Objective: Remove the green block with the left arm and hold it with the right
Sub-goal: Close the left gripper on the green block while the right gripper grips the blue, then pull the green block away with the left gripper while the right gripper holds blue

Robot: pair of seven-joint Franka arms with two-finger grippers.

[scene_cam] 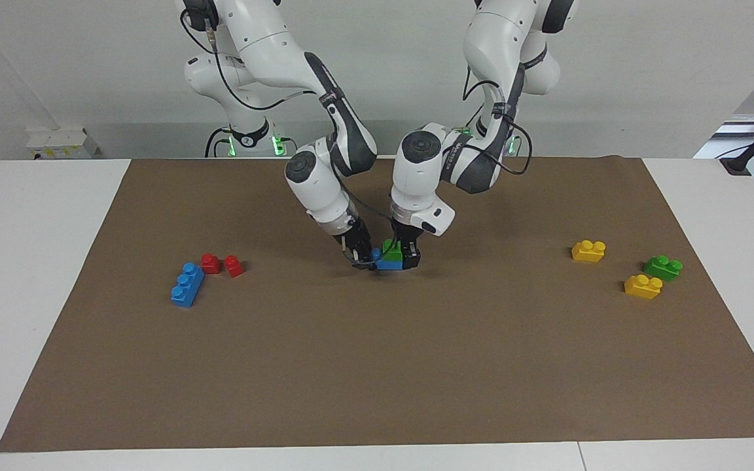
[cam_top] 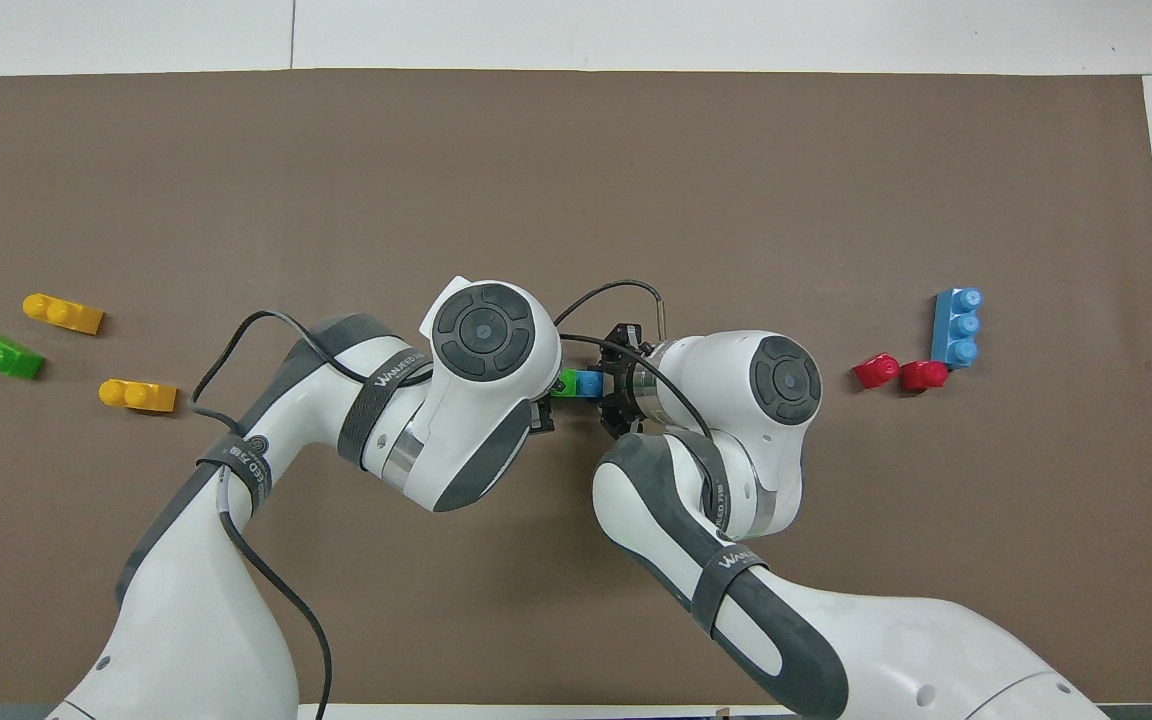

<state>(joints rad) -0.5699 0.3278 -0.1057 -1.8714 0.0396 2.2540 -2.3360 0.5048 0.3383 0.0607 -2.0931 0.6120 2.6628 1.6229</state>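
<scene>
brown mat [scene_cam: 377, 366] on white table [scene_cam: 30, 261]; right jaws pinch blue brick [scene_cam: 388, 263], left unclear.

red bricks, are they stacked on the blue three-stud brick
No, the two red bricks lie on the brown mat beside the blue three-stud brick, not on top of it.

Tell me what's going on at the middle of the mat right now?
Both arms are down on a small stack at the middle of the mat: a green block sitting on a blue brick. The right gripper is shut on the blue brick's end, bracing it. The left gripper is around the green block, which is not yet pulled off. The spare bricks lie untouched at both ends of the mat.
</scene>
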